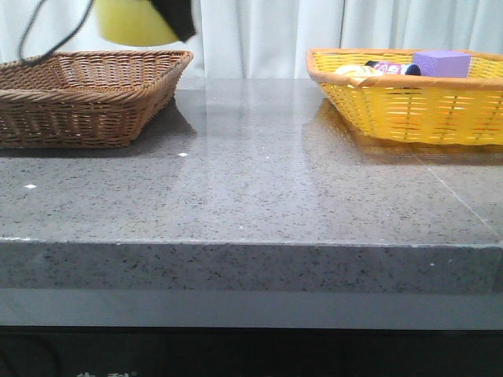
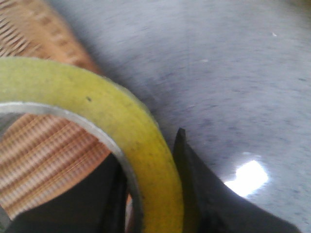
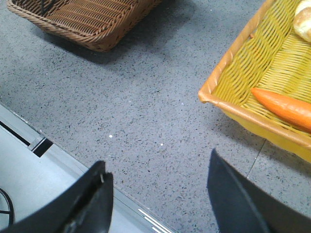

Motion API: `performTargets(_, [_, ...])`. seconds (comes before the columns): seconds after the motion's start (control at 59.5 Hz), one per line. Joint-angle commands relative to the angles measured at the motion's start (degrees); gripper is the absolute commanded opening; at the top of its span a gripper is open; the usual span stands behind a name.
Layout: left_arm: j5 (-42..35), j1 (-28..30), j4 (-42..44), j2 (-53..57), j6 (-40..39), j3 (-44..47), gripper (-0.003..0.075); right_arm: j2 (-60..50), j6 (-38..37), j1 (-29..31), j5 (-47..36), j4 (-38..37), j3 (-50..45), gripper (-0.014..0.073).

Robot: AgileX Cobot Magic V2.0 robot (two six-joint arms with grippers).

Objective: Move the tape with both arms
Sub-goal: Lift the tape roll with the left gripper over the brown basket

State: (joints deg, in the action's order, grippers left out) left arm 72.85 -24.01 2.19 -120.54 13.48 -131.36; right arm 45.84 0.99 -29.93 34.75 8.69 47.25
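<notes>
The left gripper (image 2: 150, 194) was clamped on the tape (image 1: 135, 21), one finger inside the hollow core and one outside against the yellow wall. In the front view the roll hung up in the air at the top left, above the far right corner of the brown basket (image 1: 86, 94), not touching it. The left wrist view showed the brown weave right through the core.

The right gripper (image 3: 158, 194) had its fingers spread wide with nothing between them, hovering over the near part of the grey speckled bench (image 1: 259, 173), between the two baskets.

Over on the right, the yellow basket (image 1: 409, 110) had a purple block (image 1: 442, 63) in it, plus a small dark item with a pinkish label next to the block. There was print on that label but it was too small to read. The right wrist view also caught a carrot (image 3: 284, 107) lying in there, and something pale and roundish at the edge of the frame that I couldn't make out.
</notes>
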Motion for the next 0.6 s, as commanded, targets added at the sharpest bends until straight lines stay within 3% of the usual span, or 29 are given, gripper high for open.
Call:
performTargets(0.0, [0.80,2.69,0.62,4.07,-4.09,-2.12,0.0074,-0.63,0.05,0.27,-4.12,0.08,1.48,0.0455])
performTargets(0.521, [0.25,7.67,1.26,2.33,-5.46,6.17,0.0076,-0.63,0.05,0.27,-4.12,0.08,1.48,0.0455])
performTargets(0.588, [-0.18,7.67,1.02,1.76,-5.46,6.17,0.0105,-0.63,0.05,0.27,-4.12,0.08,1.48,0.0455])
